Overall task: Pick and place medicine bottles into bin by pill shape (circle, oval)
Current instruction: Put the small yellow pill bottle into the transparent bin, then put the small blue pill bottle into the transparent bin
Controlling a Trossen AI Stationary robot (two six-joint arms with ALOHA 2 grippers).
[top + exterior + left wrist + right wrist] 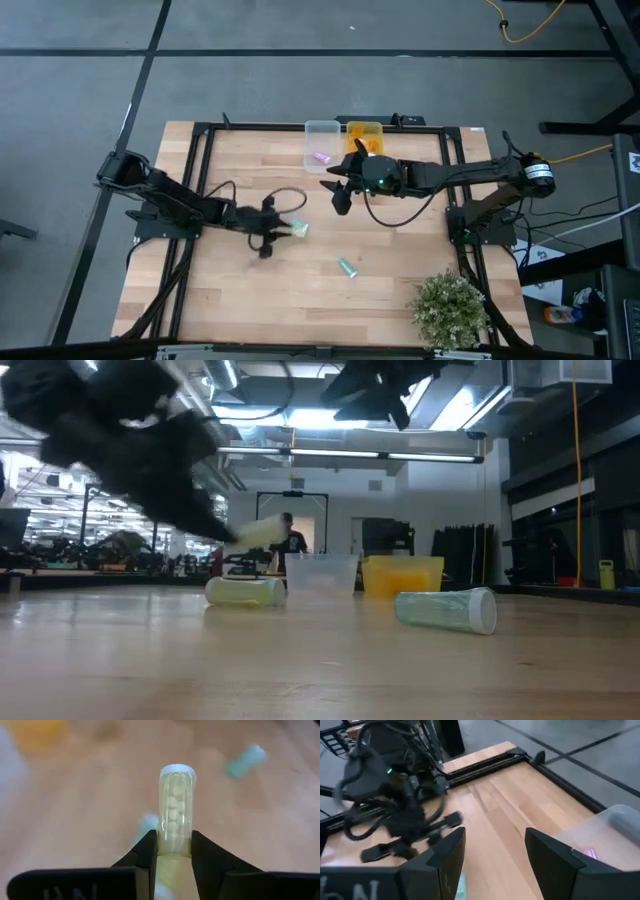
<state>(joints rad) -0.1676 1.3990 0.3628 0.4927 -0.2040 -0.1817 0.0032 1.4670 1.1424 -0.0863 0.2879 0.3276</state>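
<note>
My left gripper (278, 232) is shut on a yellow-green bottle (175, 810) with round pills, above the table's middle. It shows lifted in the low view (262, 532). A second yellow-green bottle (245, 591) lies on its side on the table below it. A teal bottle (347, 267) lies on its side nearer the front; it also shows in the low view (447, 609). A pink bottle (322, 157) lies in the clear bin (309, 140). My right gripper (335, 187) is open and empty, raised in front of the bins. My left gripper pinches the yellow-green bottle's base end (175, 848) between its two fingers (149, 851). The bottle sticks straight out past the fingertips, along the fingers, with its white cap (177, 769) away from the gripper. The fingers slant down from the table's left. The bottle is clear of the table.
An orange bin (364, 133) stands beside the clear bin at the table's far edge. A potted plant (450, 310) stands at the near right corner. A black frame (205, 160) runs round the table. A person (291, 538) shows far off in the room.
</note>
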